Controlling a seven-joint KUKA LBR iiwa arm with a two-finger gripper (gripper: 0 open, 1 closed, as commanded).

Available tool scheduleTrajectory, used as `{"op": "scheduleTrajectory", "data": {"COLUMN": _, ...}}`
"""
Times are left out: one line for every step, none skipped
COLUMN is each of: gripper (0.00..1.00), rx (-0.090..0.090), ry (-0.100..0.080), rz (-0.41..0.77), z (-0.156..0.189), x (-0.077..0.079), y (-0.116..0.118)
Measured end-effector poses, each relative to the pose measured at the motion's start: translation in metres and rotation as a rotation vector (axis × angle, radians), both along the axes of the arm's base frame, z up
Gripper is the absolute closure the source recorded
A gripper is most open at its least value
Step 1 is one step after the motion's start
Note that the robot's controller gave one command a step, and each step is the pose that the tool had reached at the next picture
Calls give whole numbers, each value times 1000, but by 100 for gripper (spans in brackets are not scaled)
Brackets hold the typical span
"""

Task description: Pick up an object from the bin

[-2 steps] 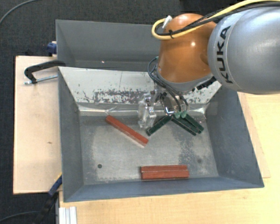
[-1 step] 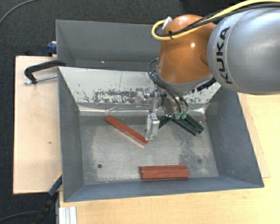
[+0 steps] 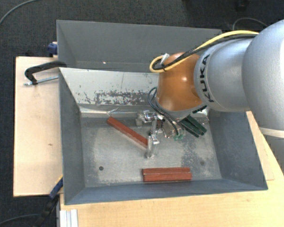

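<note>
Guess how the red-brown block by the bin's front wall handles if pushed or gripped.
The red-brown block looks straight and square-edged, so it is probably rigid and likely to slide, not roll. It lies flat along the front wall of the bin, so tipping seems unlikely, but that wall may crowd a grasp.

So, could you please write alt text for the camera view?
The arm's gripper is low over the middle of a grey metal bin, beside the lower end of a slanting red-brown stick. A red-brown block lies near the front wall, a dark green object towards the view's right.
</note>
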State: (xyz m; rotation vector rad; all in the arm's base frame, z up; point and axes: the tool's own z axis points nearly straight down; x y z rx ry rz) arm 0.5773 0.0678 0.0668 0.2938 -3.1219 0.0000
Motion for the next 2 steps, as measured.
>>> {"op": "scheduleTrajectory", "data": {"gripper": 100, "rx": 2, "ry": -8, "rz": 1, "z": 5, "x": 2, "y": 1}}
{"op": "scheduleTrajectory", "data": {"gripper": 100, "rx": 2, "ry": -20, "rz": 331, "z": 171, "x": 0, "y": -8}}
